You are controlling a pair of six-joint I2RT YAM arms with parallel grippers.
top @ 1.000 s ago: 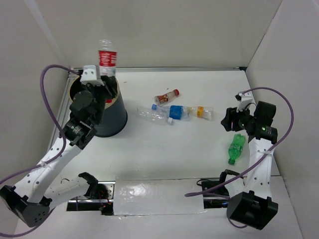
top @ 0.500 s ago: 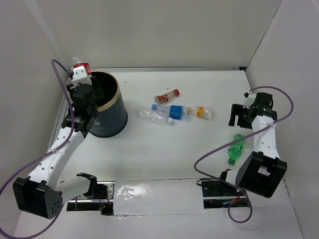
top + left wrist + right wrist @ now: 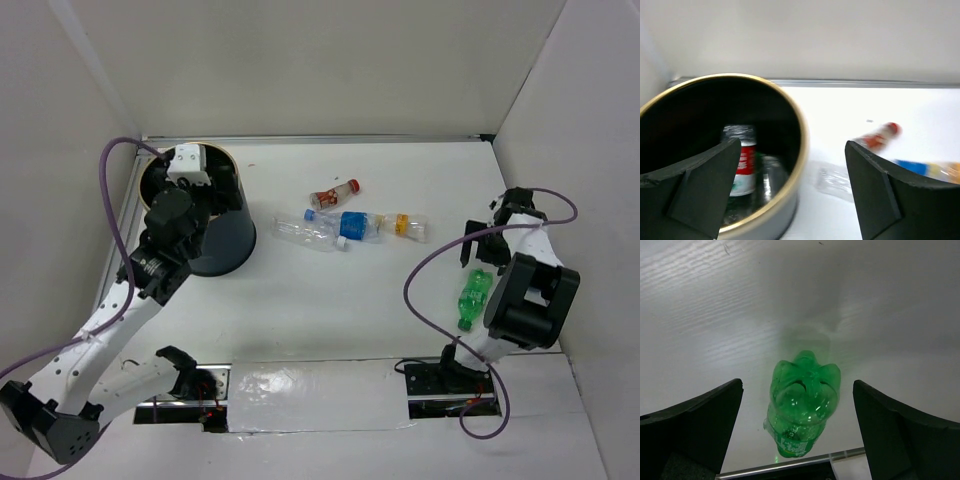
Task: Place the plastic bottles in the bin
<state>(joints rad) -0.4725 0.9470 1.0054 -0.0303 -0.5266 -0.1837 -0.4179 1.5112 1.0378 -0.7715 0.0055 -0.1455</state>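
Far left on the white table (image 3: 300, 300), a tall dark navy cylindrical bin (image 3: 228, 240) with a gold rim stands upright. The left gripper (image 3: 198, 172) hangs over the bin mouth. In the left wrist view its jaws are spread wide with nothing between them. Inside the bin, against the black wall, sits a clear plastic bottle with a red label (image 3: 742, 165). A second clear bottle (image 3: 771, 175) is just beside it, too dim for detail.

Mid-table, four bottles lie on their sides. A small red-labelled bottle with a red cap (image 3: 335, 193) is farthest back. Just nearer, a row of three runs left to right, close together:
- a clear unlabelled plastic bottle (image 3: 298, 230)
- a blue-labelled clear bottle (image 3: 355, 225)
- a yellow-orange-labelled clear bottle (image 3: 405, 226)

The unlabelled one lies close to the bin; the other three are well apart from it.

On the right side, near the right wall, a green plastic bottle (image 3: 802, 395) lies on its side on the table. The right gripper (image 3: 482, 243) is over its far end, pointing down. In the right wrist view the jaws are fully spread, with one finger (image 3: 695, 420) on each side of the green bottle. There is no contact, and the gripper holds nothing.
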